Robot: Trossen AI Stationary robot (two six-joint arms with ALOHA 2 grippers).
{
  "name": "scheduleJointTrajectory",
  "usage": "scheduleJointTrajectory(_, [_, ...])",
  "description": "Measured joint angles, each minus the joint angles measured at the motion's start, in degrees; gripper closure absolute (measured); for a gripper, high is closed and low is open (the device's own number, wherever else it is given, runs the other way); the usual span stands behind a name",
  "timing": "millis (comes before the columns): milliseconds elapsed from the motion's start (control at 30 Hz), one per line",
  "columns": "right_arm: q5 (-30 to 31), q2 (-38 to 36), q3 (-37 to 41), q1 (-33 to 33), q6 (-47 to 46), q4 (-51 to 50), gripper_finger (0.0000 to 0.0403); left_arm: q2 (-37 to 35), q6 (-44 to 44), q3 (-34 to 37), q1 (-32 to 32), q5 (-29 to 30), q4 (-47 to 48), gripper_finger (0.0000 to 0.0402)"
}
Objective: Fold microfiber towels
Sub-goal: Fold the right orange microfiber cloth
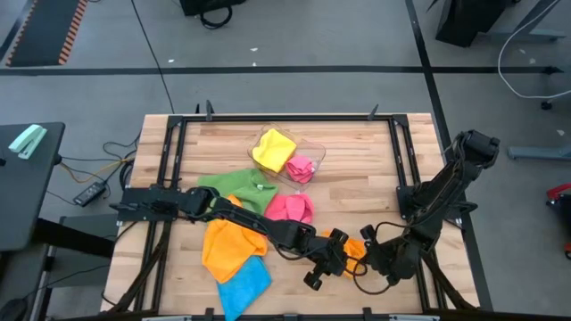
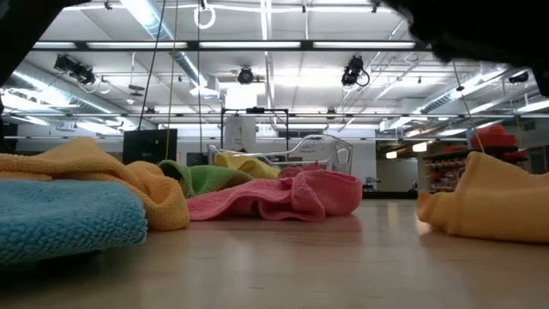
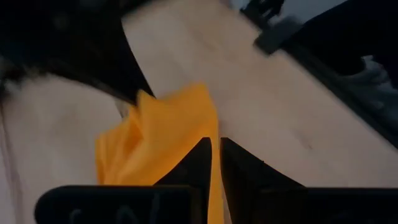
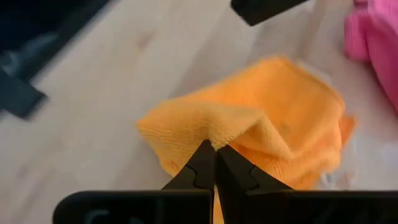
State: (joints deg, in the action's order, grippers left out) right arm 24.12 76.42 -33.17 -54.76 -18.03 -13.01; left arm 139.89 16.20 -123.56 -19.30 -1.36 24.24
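A small orange towel (image 1: 350,242) lies crumpled near the table's front right, between my two grippers. My left gripper (image 1: 332,260) reaches it from the left and is slightly open above it. My right gripper (image 1: 368,259) comes from the right and is shut on it. In the low view this orange towel (image 2: 493,204) rests with its underside on the table. A second orange towel (image 1: 227,248), a blue one (image 1: 243,285), a green one (image 1: 236,185) and a pink one (image 1: 290,207) lie loose on the wood. My left gripper is above the orange towel (image 3: 210,132) with nothing between its two fingers, slanting down from the table's left; the cloth bunches slack beyond the fingertips. My right gripper pinches a raised fold of the same towel (image 4: 214,134) between its two fingertips, slanting down; the rest lies slack on the table.
A clear tray (image 1: 314,153) at the far middle holds a yellow towel (image 1: 274,148) and a pink one (image 1: 302,167). A black frame (image 1: 268,118) rims the table. Bare wood shows at the far right (image 1: 366,169).
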Motion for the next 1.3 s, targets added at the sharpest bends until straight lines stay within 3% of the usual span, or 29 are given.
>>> scheduleJointTrajectory(133, [0.04, -0.46, 0.0, -0.02, -2.02, -5.16, 0.0393, 2.45, -2.83, 0.08, 0.41, 6.49, -4.51, 0.0351])
scheduleJointTrajectory(267, [0.04, -0.9, 0.0, 0.12, -6.53, -6.55, 0.0391, 4.26, -4.5, 0.02, 1.44, 7.75, -6.79, 0.0338])
scheduleJointTrajectory(700, [-2.11, -4.61, 0.0, 0.11, -22.54, -12.32, 0.0336, 6.47, -12.73, 0.06, 2.2, 11.27, 3.13, 0.0351])
scheduleJointTrajectory(800, [1.03, -7.49, 0.0, -0.27, -23.88, -10.15, 0.0329, 6.47, -12.73, 0.06, 1.77, 11.46, 3.37, 0.0356])
scheduleJointTrajectory(867, [6.57, -7.7, 0.0, -1.28, -23.27, -7.21, 0.0327, 6.47, -12.72, 0.04, 1.72, 11.44, 3.37, 0.0358])
scheduleJointTrajectory(933, [9.75, -6.49, 0.0, -2.14, -21.38, -3.79, 0.0327, 6.38, -12.72, 0.04, 1.72, 11.58, 3.44, 0.0358])
scheduleJointTrajectory(1100, [11.3, -0.95, -0.04, -1.97, -18.52, 2.61, 0.0327, 5.64, -12.65, 0.05, 1.71, 13.1, 4.04, 0.0356])
scheduleJointTrajectory(1300, [9.75, 8.39, -0.04, -1.25, -25.52, 0.58, 0.0327, 5.47, -12.78, 0.04, 1.66, 13.15, 5.63, 0.036])
